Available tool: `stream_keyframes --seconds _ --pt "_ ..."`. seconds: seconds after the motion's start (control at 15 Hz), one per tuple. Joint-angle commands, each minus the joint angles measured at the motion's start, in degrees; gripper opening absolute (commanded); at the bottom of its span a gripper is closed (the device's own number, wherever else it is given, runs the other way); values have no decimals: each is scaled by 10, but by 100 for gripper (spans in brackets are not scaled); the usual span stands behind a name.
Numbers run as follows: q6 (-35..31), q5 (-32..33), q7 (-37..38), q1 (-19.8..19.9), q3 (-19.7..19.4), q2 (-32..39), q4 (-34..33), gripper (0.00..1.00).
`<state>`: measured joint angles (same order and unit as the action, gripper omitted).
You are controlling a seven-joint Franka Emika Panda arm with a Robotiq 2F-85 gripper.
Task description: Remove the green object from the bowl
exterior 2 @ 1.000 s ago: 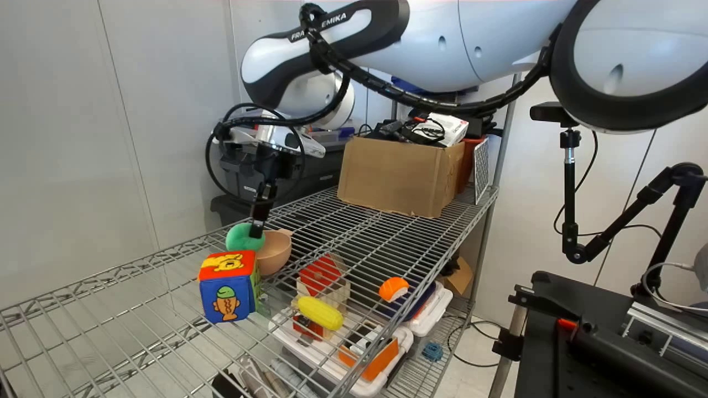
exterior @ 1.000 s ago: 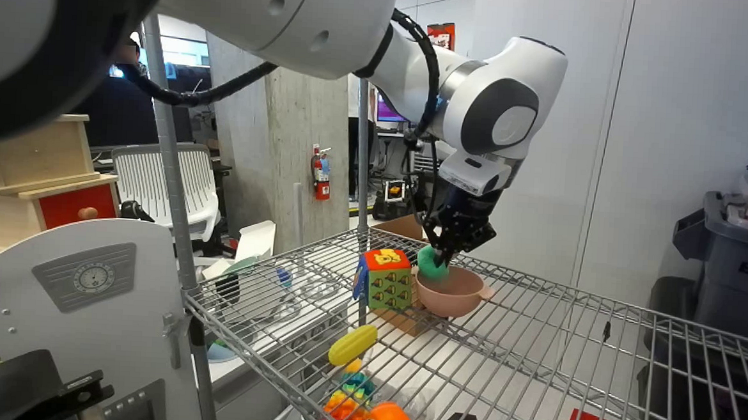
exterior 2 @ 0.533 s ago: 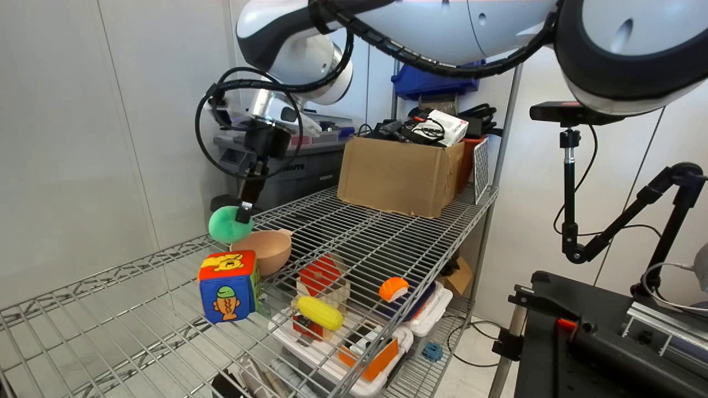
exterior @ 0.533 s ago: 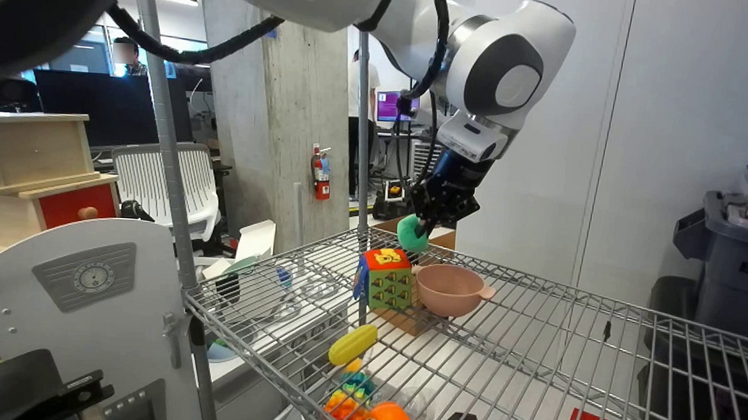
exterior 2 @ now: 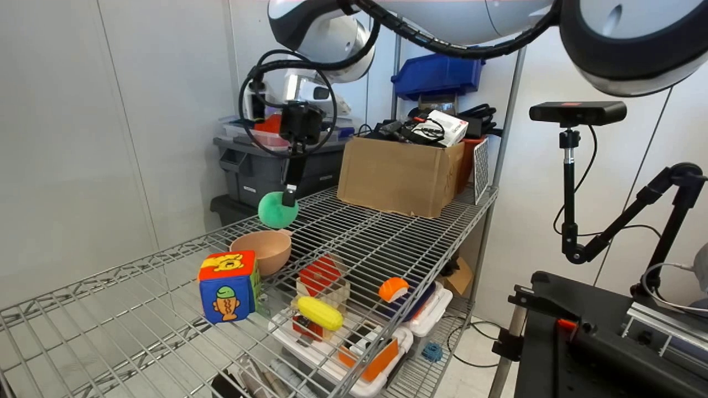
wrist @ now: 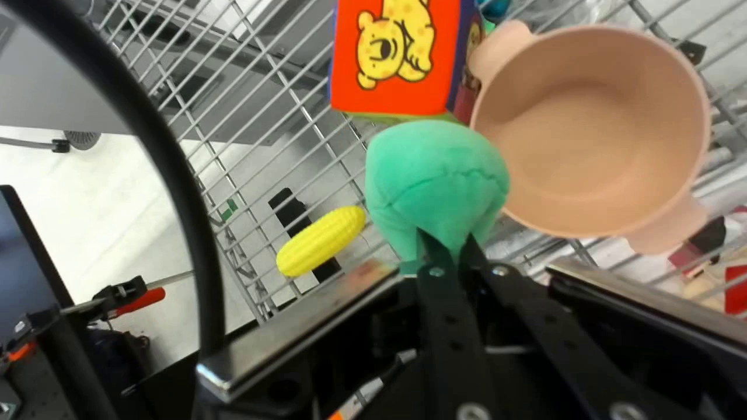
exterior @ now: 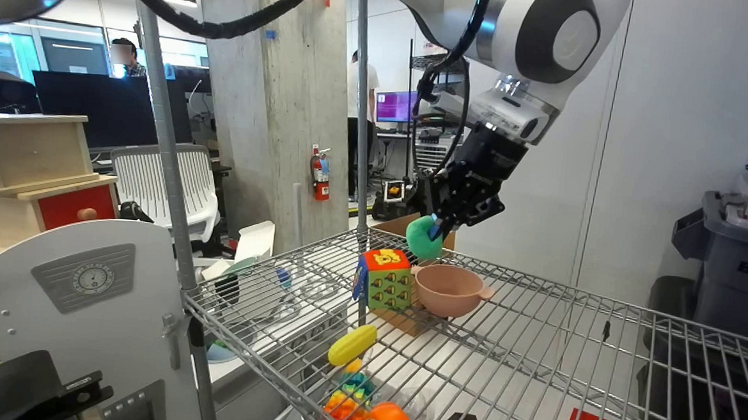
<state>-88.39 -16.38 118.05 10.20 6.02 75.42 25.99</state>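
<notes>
The green object (exterior: 423,239) is a soft, smooth ball held in the air above the wire shelf. It also shows in an exterior view (exterior 2: 276,211) and in the wrist view (wrist: 437,181). My gripper (wrist: 448,236) is shut on it, with both fingertips pressed into its near side. The pink bowl (exterior: 450,292) stands upright on the shelf, lower than the ball. In the wrist view the bowl (wrist: 589,134) is empty and lies right of the ball. In an exterior view the ball is just above the far rim of the bowl (exterior 2: 271,254).
A coloured cloth cube (exterior 2: 228,287) stands right beside the bowl. A yellow corn toy (exterior 2: 321,313) and an orange sushi-like toy (exterior 2: 393,289) lie nearer the shelf's front. A cardboard box (exterior 2: 395,174) stands on the shelf. A metal post (exterior: 167,129) rises at a shelf corner.
One second ago the ball was at the bowl's rim. It rose clear beside the bowl, then rose further and shifted right in both exterior views, still gripped. The bowl and cube have not moved.
</notes>
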Motion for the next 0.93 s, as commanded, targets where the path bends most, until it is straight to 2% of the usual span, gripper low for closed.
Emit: stream_keyframes --seconds 0.0,0.33,0.8,0.87 --pt "42 15 -17 21 -18 -16 14 2" --pt "82 41 -18 30 -48 16 -20 2" --pt "78 73 -13 31 -78 19 -19 2" --pt "76 70 -11 32 -76 19 -20 10"
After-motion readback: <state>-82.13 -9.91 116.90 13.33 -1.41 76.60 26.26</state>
